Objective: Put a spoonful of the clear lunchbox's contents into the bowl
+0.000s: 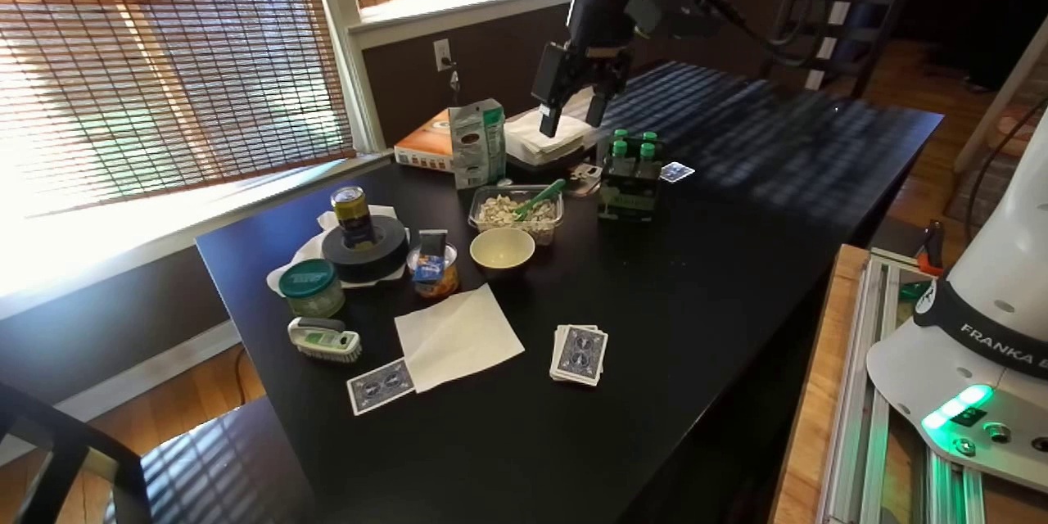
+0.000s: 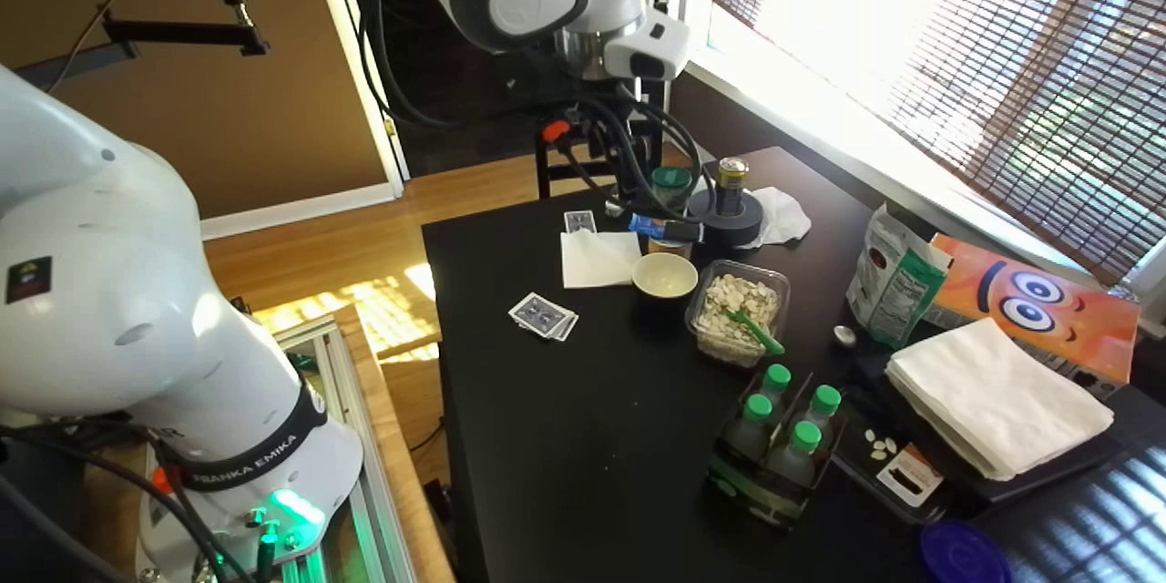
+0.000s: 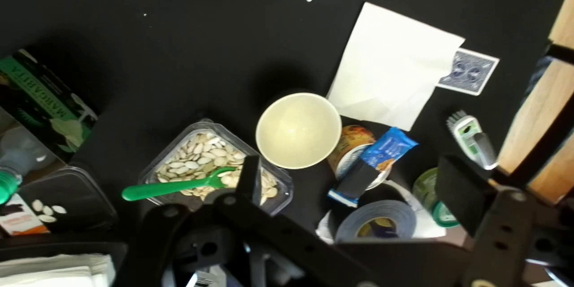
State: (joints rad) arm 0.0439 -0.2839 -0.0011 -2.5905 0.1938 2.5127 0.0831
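Nearby, I read FRANKA EMIKA in pale capitals on the black band of the robot base [image 2: 250,466]. Next, on the dark counter [image 1: 655,286], comes a stack of blue-backed playing cards [image 1: 580,354], then a creased white sheet [image 1: 458,337] lying over part of a single card [image 1: 381,386]. Past them, a blue packet [image 3: 388,148] lies across a round tub [image 3: 351,142], its print too blurred for me to read. Then comes the bowl [image 3: 298,131], cream and upright, and just beside it the clear lunchbox [image 3: 283,189]; in it, a green spoon [image 3: 179,186] rests in the pale seeds [image 3: 197,158], its handle out over the rim. Farther on, the green-sided carton [image 3: 49,98] spells MARGARITA and holds bottles [image 2: 794,465] with green caps. My gripper [image 1: 575,116] hangs above the counter, released, its jaws standing wide apart. Farther off, a silver and green pouch [image 1: 477,145] stands upright, covered in lettering too small to make out. Next to it, an orange box [image 2: 1048,302] shows cartoon eyes and a smile.
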